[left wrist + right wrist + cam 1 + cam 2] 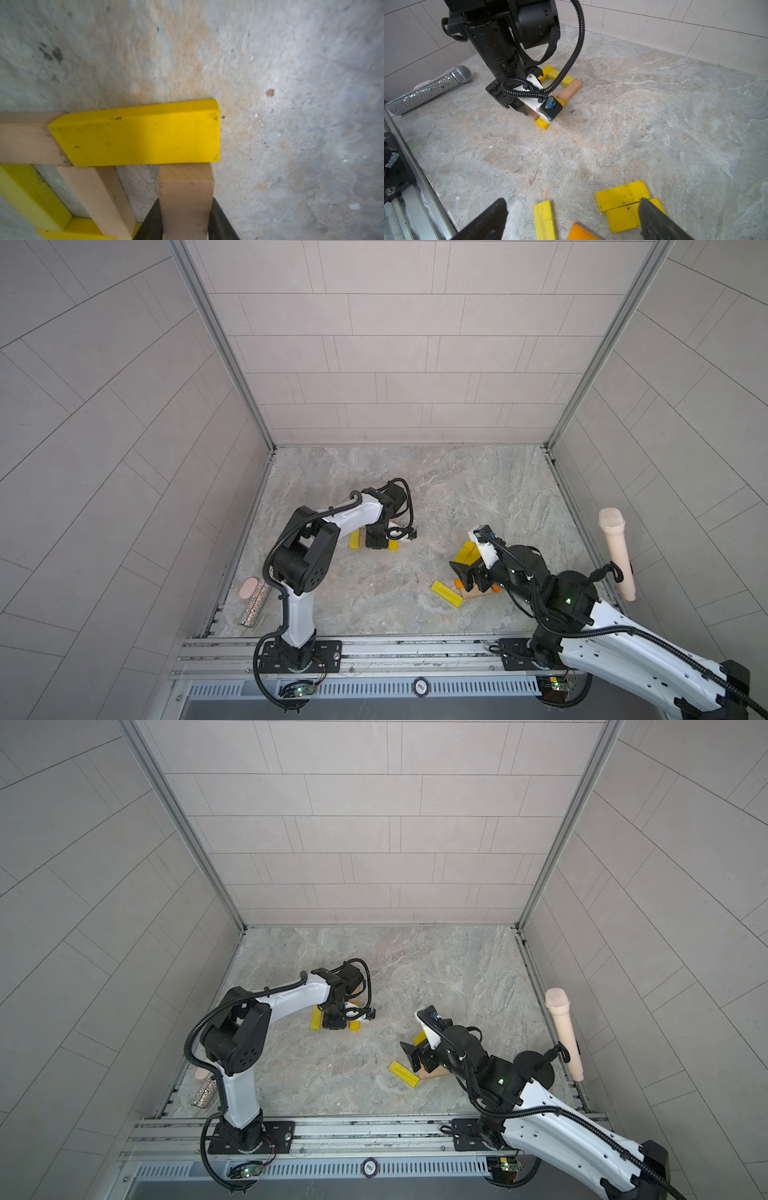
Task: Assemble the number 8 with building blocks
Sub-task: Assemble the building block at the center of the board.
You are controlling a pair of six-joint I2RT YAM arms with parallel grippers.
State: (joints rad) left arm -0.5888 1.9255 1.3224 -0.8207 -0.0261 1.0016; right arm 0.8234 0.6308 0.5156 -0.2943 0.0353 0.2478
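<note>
Tan wood is sitting between the left jaws. They are pressing on both long faces of a tan bar [186, 193] and gripping it low on the bench [291, 104]. Its far end is touching the long side of a yellow bar [135, 133] just ahead of them.

The number 8 [571, 89] is taking shape around those jaws and, by my reckoning, is well past halfway. One square loop of yellow and tan bars is lying closed just off to one side of them, and the held bar is serving as an end of the second loop. I cannot tell whether that loop's last side is laid, since the left arm is covering it.

The right jaws are standing wide apart, holding and touching nothing. They are hovering over the spare building blocks [623, 196], with yellow ones just ahead of them and an orange one [581, 232] lying under the gap between them.

Letting the tan bar go squarely is looking like the main work left.
</note>
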